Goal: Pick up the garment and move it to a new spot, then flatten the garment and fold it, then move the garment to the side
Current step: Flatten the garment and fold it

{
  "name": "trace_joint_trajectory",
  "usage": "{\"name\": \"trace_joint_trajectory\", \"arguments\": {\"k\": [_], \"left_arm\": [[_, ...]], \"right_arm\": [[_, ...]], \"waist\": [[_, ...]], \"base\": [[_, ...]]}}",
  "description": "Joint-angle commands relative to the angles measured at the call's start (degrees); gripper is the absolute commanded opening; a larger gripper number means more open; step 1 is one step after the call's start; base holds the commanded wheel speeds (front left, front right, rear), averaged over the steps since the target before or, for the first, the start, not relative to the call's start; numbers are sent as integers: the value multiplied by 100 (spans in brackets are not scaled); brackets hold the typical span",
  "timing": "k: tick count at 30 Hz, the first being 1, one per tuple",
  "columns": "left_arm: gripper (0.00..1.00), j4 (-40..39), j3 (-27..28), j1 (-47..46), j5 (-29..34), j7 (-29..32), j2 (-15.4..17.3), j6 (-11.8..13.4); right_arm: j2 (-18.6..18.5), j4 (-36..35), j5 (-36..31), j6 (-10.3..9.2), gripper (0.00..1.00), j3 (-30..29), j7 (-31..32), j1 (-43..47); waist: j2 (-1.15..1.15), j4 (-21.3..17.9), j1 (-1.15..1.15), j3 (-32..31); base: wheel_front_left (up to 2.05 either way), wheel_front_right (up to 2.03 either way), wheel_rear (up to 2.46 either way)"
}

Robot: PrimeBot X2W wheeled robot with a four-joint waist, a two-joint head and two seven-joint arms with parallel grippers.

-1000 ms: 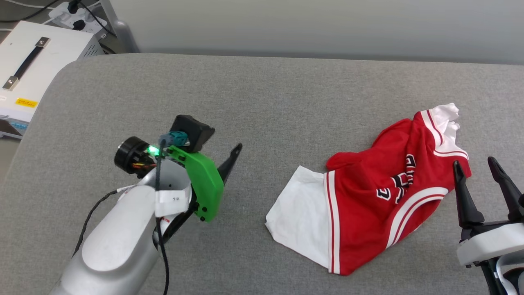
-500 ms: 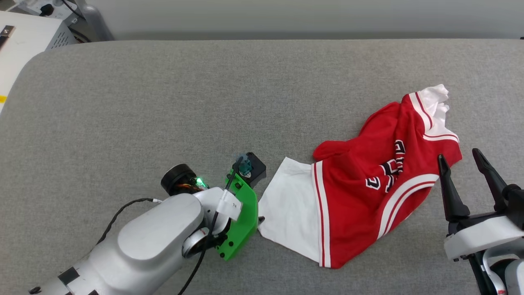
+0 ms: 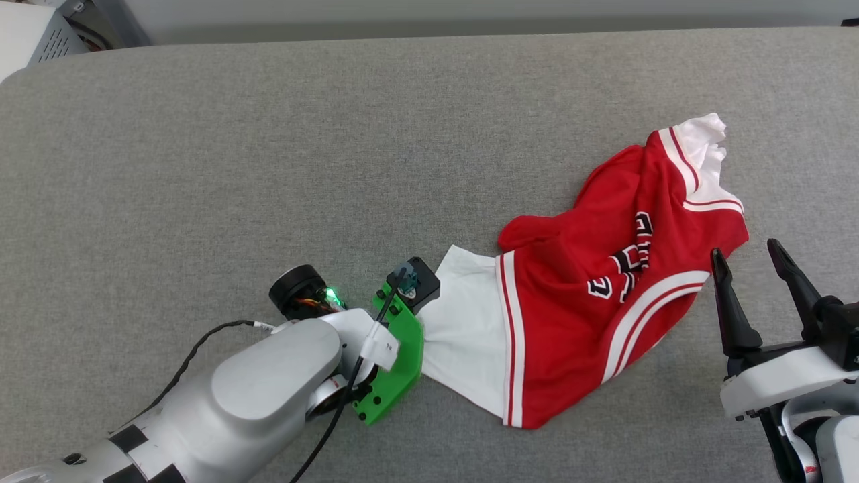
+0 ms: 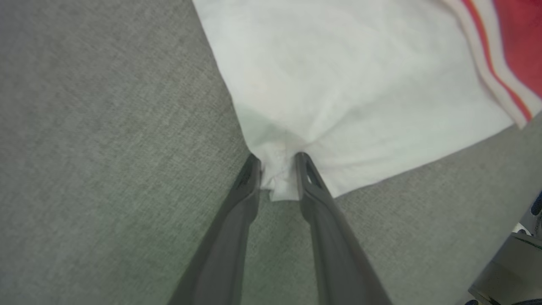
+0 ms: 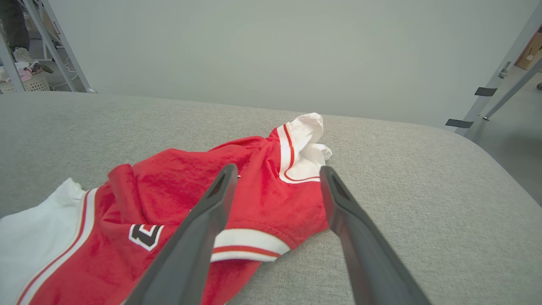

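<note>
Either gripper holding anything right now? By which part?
Left gripper pinches the red jersey T-shirt by the edge of its white sleeve. Right gripper open, holding nothing.

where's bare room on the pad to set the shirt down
Widest bare patch: the grey pad left of the shirt, beyond the left gripper. A narrower strip runs between shirt and far edge. Crowded on the right, where the right gripper hovers by the shirt.

The left forearm (image 3: 268,386) is a smooth silver shell with black bands. A bright green plate (image 3: 400,362) with dark screws caps its wrist. Beside the plate sit a black camera block (image 3: 421,286), a round black hub (image 3: 295,294) glowing green and a thin black cable (image 3: 231,325). The right gripper (image 3: 744,248) is white-bodied, with long black fingers (image 3: 730,318).
</note>
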Motion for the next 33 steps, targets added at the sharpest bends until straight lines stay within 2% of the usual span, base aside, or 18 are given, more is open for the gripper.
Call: {"name": "trace_joint_trajectory", "arguments": {"k": [1, 4, 8, 16, 22, 25, 29, 30, 33], "left_arm": [[0, 206, -174, 186, 14, -132, -22, 8], [0, 252, -34, 143, -116, -637, 98, 8], [0, 241, 360, 208, -327, -1176, 464, 103], [0, 68, 1023, 650, -760, -1722, 1491, 651], [0, 134, 1348, 1150, -1143, -1960, 2003, 1001], [0, 234, 1371, 1392, -1256, -2022, 2085, 1078], [0, 297, 1387, 1633, -1396, -2164, 1978, 1092], [100, 308, 1401, 1663, -1386, -2260, 1936, 1130], [100, 302, 1513, 1720, -1332, -2710, 1814, 1299]], "right_arm": [[21, 35, -42, -3, 100, -28, -40, -67], [25, 75, -49, -3, 100, -81, -39, -10], [22, 107, -66, -3, 100, -164, -39, 121], [32, 107, -119, -3, 100, -355, 29, 358], [3, 124, -133, -3, 100, -460, 167, 440], [-14, 123, -126, -3, 100, -502, 222, 480], [-52, 110, -99, -3, 100, -533, 292, 482], [-78, 99, -93, -3, 100, -533, 315, 463], [-193, 55, -58, -3, 100, -545, 360, 371]], "waist": [[0, 42, 0, -77], [0, 97, 0, -205], [0, 169, 0, -368], [0, 275, 0, -482], [0, 281, 0, -522], [0, 288, 0, -541], [0, 315, 0, -593], [0, 326, 0, -614], [0, 360, 0, -694]], "base": [[0, 0, 0], [0, 0, 0], [0, 0, 0], [0, 0, 0], [0, 0, 0], [0, 0, 0], [0, 0, 0], [0, 0, 0], [0, 0, 0]]}}
